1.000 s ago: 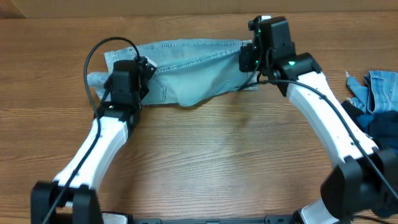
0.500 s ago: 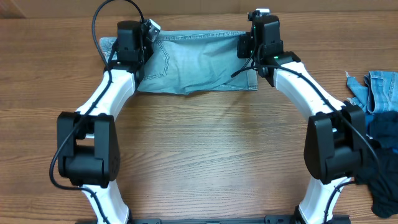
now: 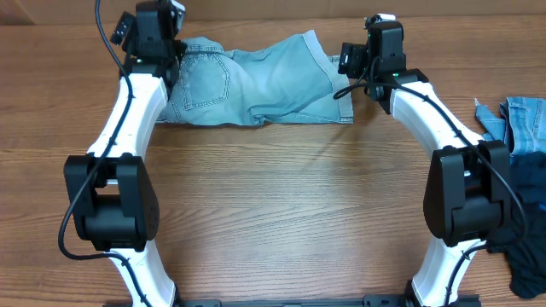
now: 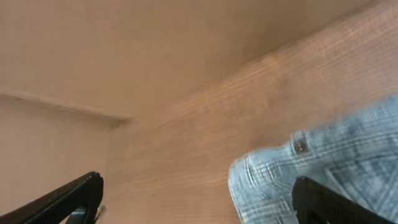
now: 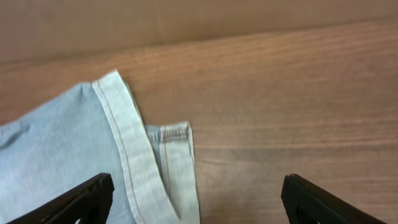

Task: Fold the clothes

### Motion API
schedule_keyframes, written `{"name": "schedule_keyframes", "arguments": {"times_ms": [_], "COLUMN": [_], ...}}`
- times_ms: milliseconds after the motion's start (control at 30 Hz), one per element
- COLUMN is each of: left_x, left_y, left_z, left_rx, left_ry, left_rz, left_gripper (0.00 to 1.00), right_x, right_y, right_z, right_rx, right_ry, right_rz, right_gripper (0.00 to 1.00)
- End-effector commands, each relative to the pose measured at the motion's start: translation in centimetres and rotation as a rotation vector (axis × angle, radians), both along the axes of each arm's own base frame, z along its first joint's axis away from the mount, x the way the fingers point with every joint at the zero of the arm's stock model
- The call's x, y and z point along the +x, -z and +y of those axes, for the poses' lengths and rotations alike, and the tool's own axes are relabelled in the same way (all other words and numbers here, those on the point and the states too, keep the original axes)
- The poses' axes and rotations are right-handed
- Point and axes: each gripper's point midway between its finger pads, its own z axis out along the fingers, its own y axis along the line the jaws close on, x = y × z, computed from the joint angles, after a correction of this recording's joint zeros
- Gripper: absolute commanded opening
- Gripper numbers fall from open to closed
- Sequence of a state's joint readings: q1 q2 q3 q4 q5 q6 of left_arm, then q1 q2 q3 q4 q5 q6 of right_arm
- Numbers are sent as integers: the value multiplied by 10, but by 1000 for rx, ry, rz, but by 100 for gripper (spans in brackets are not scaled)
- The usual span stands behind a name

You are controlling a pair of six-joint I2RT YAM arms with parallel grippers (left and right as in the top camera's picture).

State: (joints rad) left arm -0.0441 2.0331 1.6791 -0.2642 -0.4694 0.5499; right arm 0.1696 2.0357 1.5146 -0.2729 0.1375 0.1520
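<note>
A pair of light blue denim shorts (image 3: 256, 81) lies bunched in a strip along the far side of the table. My left gripper (image 3: 168, 38) hovers over its left end, jaws wide open and empty. In the left wrist view the denim waistband with a rivet (image 4: 311, 155) sits beside the right finger (image 4: 329, 199). My right gripper (image 3: 363, 61) hangs over the right end, also open and holding nothing. The right wrist view shows the pale hem (image 5: 140, 155) near the left finger (image 5: 81, 199), with bare wood under the rest of the gap.
More clothes are piled at the table's right edge: blue denim (image 3: 522, 119) and a dark garment (image 3: 527, 256). A tan wall (image 4: 124, 50) rises just behind the table's far edge. Both arms arch over the wooden table (image 3: 281, 196).
Both grippers have opened and let go of the denim. The left arm swung back and to the left, the right shifted slightly right, and the cloth now lies slack on the table.
</note>
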Motion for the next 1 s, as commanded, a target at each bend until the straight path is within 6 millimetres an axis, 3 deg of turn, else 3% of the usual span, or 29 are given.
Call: {"name": "schedule_keyframes", "arguments": {"times_ms": [0,33,100,167,267,367,633,667,767,967], "left_x": [-17,-31,-64,-94,-135,-162,-164,-166,-170,-173], "left_y": [-4,11,45,61,72,73,72,69,66,67], "left_z": [-4,-13,-49,-79,-104,-125,-138,-151,-166,-174], "left_rx": [-170,-238,-463,-630,-759,-848,-957,-1015,-1047,-1032], "left_ry": [-107,-103,-61,-26,-51,-69,-231,-198,-164,-149], "left_rz": [42,129,322,476,651,769,750,775,801,812], "left_gripper": [100,100,100,100,95,95,98,98,95,95], "right_x": [-8,-16,-34,-50,-73,-81,-64,-58,-47,-34], "right_y": [-32,-30,-18,-10,-11,-1,53,57,65,93], "right_z": [8,14,29,44,79,81,84,87,93,102], "right_rx": [25,51,113,192,361,399,602,629,663,674], "right_ry": [-33,-66,-136,-192,-340,-312,-40,-15,10,32], "right_rz": [-14,21,109,188,269,328,447,436,414,393], "right_gripper": [92,91,89,86,78,77,68,67,66,64]}}
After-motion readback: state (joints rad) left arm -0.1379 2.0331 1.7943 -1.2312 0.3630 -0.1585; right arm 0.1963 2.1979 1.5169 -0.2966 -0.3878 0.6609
